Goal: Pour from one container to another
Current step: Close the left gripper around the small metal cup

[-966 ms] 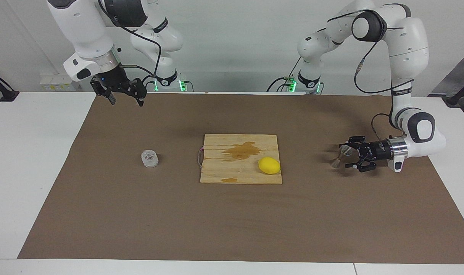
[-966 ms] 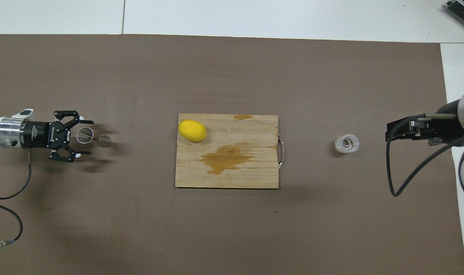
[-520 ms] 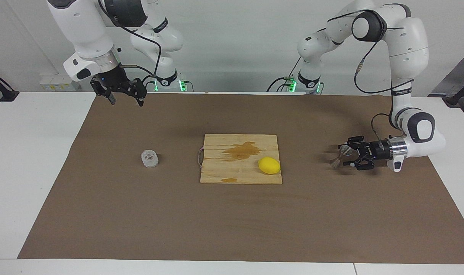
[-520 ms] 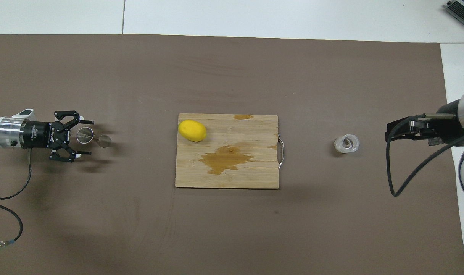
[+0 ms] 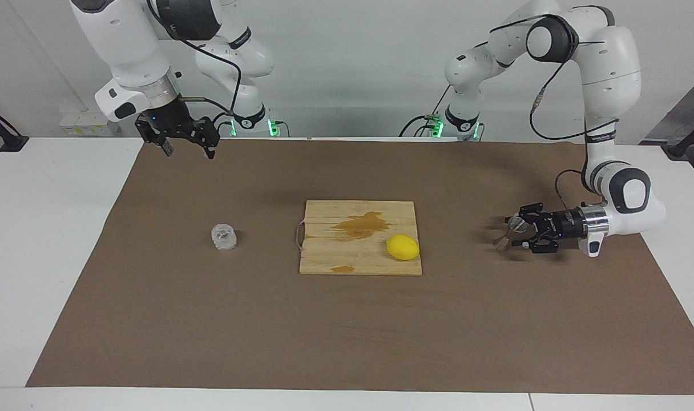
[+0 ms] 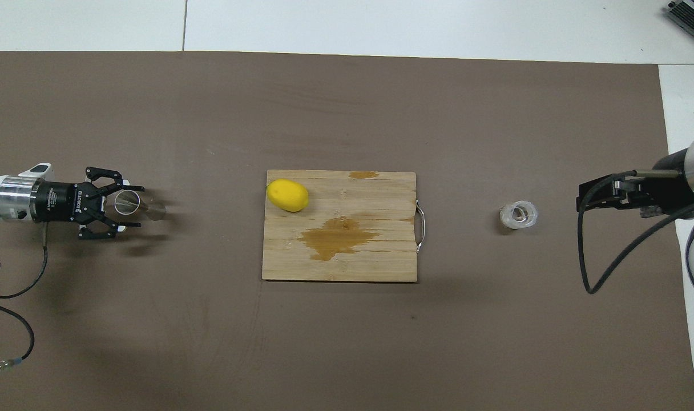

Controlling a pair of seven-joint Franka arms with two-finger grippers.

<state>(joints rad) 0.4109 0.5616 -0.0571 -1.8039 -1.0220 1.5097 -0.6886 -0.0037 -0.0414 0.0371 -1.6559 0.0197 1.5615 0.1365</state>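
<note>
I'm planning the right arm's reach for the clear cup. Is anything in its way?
Nothing visible. The right gripper hangs open over the mat's right side; only bare mat lies between it and the clear cup. The cutting board sits beside the cup, out of that path.

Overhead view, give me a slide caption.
Left tool brackets the small clear glass; clear cup waits beside the cutting board.

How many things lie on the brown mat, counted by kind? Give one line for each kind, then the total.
Clear bumpy cup: 1
Small clear glass: 1
Wooden cutting board: 1
Yellow lemon, on the board: 1
Total: 4
</note>
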